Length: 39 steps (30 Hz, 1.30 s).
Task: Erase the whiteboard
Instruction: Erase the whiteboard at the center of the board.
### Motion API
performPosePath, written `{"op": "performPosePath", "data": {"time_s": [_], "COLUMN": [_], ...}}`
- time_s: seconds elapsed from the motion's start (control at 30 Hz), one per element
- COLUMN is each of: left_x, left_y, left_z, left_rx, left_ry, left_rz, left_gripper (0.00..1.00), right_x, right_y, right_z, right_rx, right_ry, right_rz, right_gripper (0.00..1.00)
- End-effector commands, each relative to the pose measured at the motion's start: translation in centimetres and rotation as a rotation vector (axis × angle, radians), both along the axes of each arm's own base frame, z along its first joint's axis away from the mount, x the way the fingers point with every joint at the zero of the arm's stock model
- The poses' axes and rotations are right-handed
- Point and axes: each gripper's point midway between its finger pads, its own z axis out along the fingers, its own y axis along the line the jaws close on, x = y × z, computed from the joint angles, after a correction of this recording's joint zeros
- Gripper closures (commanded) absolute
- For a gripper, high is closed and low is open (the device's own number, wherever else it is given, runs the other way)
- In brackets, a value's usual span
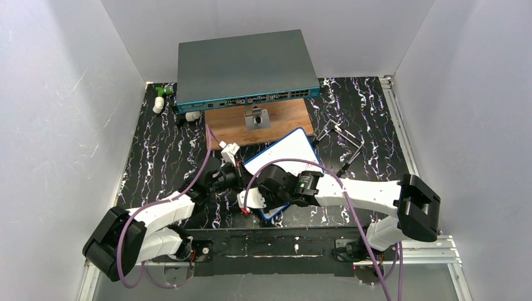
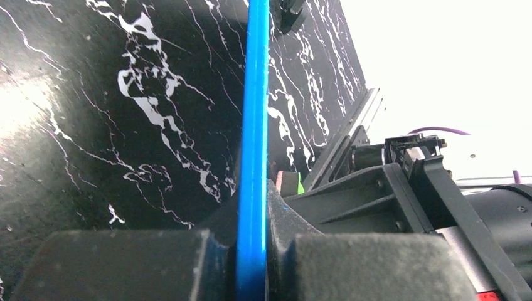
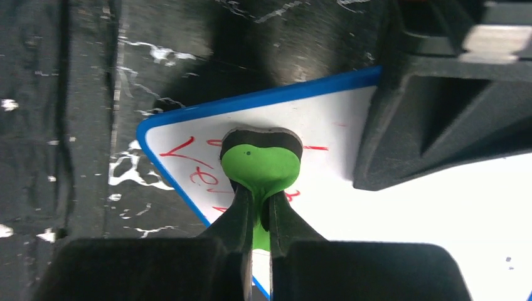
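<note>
The right pincer [image 3: 258,216] is clenched on a green eraser [image 3: 260,164], its dark felt edge pressed against or hovering just above the whiteboard [image 3: 401,238]. It sits right among the red handwriting [image 3: 188,160] near one rounded corner. The left pincer [image 2: 253,251] is clamped on the board's blue frame [image 2: 256,94], with a finger on either face of the thin edge. The board is held slantwise above the black marbled bench [image 1: 163,157], between the arm bases and the wooden board [image 1: 282,119], with the network switch [image 1: 244,63] farther back.

The red strokes are plainly not wiped yet, so I judge the erasing barely under way. Several things could go wrong from here:

- **Board slipping:** the left grip holds only a narrow rim, and a hard sideways stroke could twist the board out of it or pivot it about that point.
- **Eraser rotating:** it is pinched by its narrow tail, so drag on the felt could turn it in the fingers, leaving smears instead of clean board.
- **Arms colliding:** the two wrists work very close together, so a long stroke toward the left fingers risks knocking them.
- **Overrunning the edge:** the writing lies near the corner, so the eraser could run off the board.
</note>
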Motion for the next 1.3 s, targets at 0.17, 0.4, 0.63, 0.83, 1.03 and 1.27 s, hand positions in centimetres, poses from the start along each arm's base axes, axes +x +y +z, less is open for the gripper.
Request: {"op": "performPosePath", "data": {"time_s": [0.17,0.4,0.63,0.83,1.03,1.27], "left_x": [-0.5,-0.2,0.1,-0.1,-0.3,-0.1], "left_y": [-0.4,-0.6,-0.9,-0.9,-0.9,-1.0], "left_z": [-0.5,-0.3,0.2,-0.1,-0.4,0.0], "left_rx": [0.041,0.031,0.019,0.014,0.016,0.004], "left_ry": [0.041,0.047,0.045,0.054,0.067,0.075], "left_rz": [-0.064,-0.08,-0.097,-0.108,-0.114,-0.107], "left_gripper": [1.0,1.0,1.0,1.0,1.0,1.0], "right_x": [6.6,2.8,-0.8,4.3,6.8,2.1], "right_y": [1.2,-0.3,-1.4,0.4,0.7,-1.6], "right_z": [3.4,0.8,-1.7,1.1,3.5,-1.3], "right_rx": [0.052,-0.045,-0.146,-0.062,-0.011,-0.132], "right_ry": [-0.213,-0.103,-0.041,-0.189,-0.263,-0.143], "right_rz": [-0.176,-0.035,0.094,-0.071,-0.149,-0.002], "right_gripper": [0.99,0.99,0.99,0.99,0.99,0.99]}}
